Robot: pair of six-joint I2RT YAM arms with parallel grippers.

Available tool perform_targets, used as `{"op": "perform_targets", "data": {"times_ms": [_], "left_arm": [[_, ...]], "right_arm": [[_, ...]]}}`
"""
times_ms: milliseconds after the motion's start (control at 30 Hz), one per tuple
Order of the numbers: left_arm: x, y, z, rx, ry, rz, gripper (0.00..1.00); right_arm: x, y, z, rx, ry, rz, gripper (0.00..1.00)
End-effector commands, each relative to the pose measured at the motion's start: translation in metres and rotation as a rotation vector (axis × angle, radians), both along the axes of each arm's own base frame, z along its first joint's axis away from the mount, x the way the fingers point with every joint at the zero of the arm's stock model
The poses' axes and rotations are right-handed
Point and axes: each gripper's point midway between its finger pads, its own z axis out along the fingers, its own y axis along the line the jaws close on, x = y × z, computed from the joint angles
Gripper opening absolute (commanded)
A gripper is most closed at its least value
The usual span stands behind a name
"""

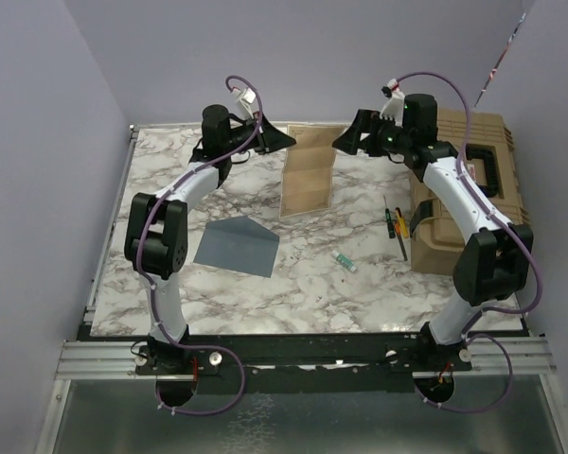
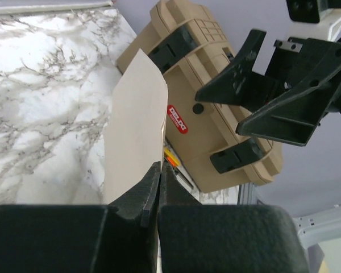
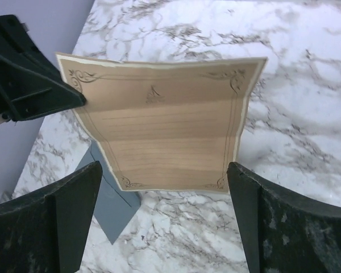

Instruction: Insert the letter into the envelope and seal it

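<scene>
The envelope (image 1: 237, 246) is seen lying flat on the marble table (image 1: 303, 284), its triangular flap pointed toward the far edge, and every other place is given from it. The letter (image 1: 308, 180) is found beyond the envelope and to its right, apart from it and not inside it. One side edge of the sheet is pinched by the left gripper (image 2: 159, 168), whose fingers are pressed together on the paper with no gap to be seen. The sheet is shown curved and creased across its width, bordered face toward the right wrist camera; whether its near end rests on the table cannot be told. The right gripper (image 1: 348, 140) is held farther right of the envelope than the letter, its fingers spread wide with nothing between them. A tan case (image 1: 464, 189) stands well to the right of the envelope, with a few pens (image 1: 396, 227) between the two.
</scene>
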Motion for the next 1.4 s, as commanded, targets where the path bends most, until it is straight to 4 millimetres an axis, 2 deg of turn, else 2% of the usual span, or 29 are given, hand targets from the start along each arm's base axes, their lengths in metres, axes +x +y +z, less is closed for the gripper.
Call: {"op": "perform_targets", "data": {"times_ms": [0,100,233,433,567,767,933,1067,1167,1233,1267,1333,1367], "left_arm": [[-0.025,0.007,0.006,0.017,0.005,-0.081,0.0],[-0.034,0.012,0.017,0.015,-0.019,-0.123,0.0],[-0.045,0.015,0.023,0.017,-0.041,-0.169,0.0],[-0.057,0.015,0.026,0.02,-0.053,-0.203,0.0],[-0.072,0.016,0.029,0.022,-0.069,-0.254,0.0],[-0.087,0.017,0.026,0.024,-0.065,-0.295,0.0],[-0.092,0.017,0.031,0.023,-0.076,-0.304,0.0],[-0.095,0.016,0.035,0.021,-0.082,-0.305,0.0],[-0.098,0.015,0.038,0.02,-0.085,-0.313,0.0],[-0.101,0.016,0.041,0.02,-0.094,-0.32,0.0],[-0.101,0.016,0.042,0.019,-0.1,-0.322,0.0],[-0.102,0.017,0.046,0.019,-0.109,-0.318,0.0],[-0.099,0.018,0.047,0.017,-0.107,-0.311,0.0]], "right_arm": [[0.005,0.016,0.026,-0.032,-0.22,0.181,0.96],[0.0,0.018,0.033,-0.052,-0.289,0.261,0.96],[-0.019,0.032,0.038,-0.069,-0.384,0.483,0.94],[-0.017,0.037,0.018,-0.118,-0.389,0.603,0.93],[-0.014,0.04,0.014,-0.116,-0.384,0.648,0.93],[-0.025,0.047,0.005,-0.081,-0.316,0.74,0.91],[-0.044,0.057,-0.006,-0.018,-0.265,0.834,0.83],[-0.056,0.062,-0.011,0.033,-0.243,0.889,0.7],[-0.057,0.068,-0.016,0.033,-0.226,0.898,0.62],[-0.059,0.073,-0.017,0.047,-0.218,0.91,0.53],[-0.059,0.076,-0.016,0.057,-0.216,0.915,0.45],[-0.057,0.079,-0.012,0.069,-0.218,0.919,0.08],[-0.057,0.08,-0.01,0.069,-0.221,0.916,0.01]]}}
